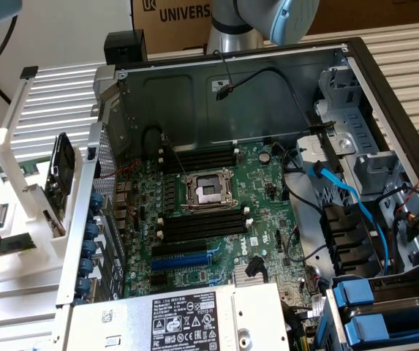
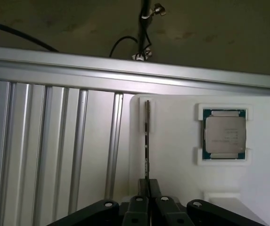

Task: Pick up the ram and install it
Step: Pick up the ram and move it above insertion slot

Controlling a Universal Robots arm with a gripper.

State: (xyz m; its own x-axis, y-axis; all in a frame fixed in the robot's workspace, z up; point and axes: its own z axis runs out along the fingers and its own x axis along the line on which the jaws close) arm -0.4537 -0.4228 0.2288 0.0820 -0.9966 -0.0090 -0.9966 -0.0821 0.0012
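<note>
The ram [image 2: 146, 141] is a thin green stick seen edge-on, standing in a slot of a white holder [image 2: 172, 188]. My gripper [image 2: 148, 182] is at its near end, with the two black fingers pressed against either face, shut on the stick. The ram's far end still rests in the holder's notch. In the exterior view the ram [image 1: 12, 243] lies on the white rack [image 1: 19, 219] at the exterior view's left, outside the open computer case [image 1: 231, 80]. The motherboard [image 1: 216, 212] inside has long black memory slots [image 1: 202, 223] beside the processor socket [image 1: 208, 191].
A square silver processor chip [image 2: 224, 134] sits in its own pocket of the holder. A ribbed metal surface [image 2: 54, 155] lies beside it. A black part [image 1: 61, 172] stands on the rack. Blue and black cables [image 1: 341, 190] and drive bays [image 1: 384, 307] crowd the case's other side.
</note>
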